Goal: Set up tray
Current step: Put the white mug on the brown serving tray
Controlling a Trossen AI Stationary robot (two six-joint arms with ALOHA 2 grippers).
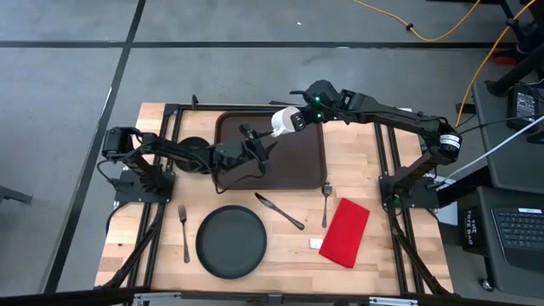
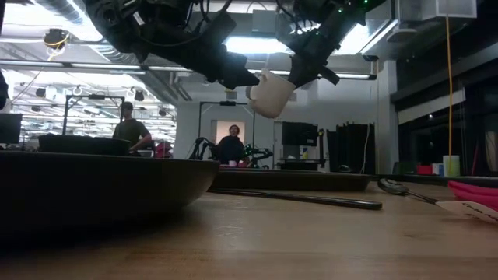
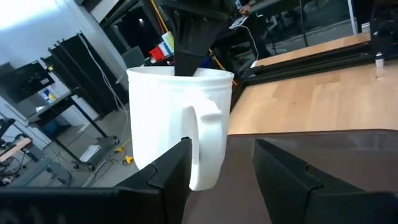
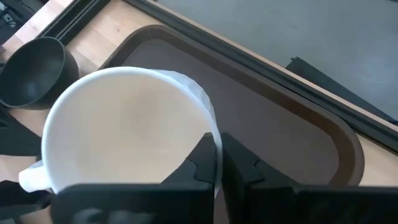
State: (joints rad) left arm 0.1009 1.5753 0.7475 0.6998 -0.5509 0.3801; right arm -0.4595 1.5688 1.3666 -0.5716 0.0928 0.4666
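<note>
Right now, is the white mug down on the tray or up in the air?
In the air: the right gripper pinches the white mug's rim, and the low view shows it hanging clear above the tray.

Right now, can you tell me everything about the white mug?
The white mug looks like smooth plastic, with one loop handle and nothing visible inside. It hangs in the air, tilted, above the brown tray. The right gripper has its fingers pinched on the rim. The left gripper has open fingers on either side of the handle, which points toward it.
</note>
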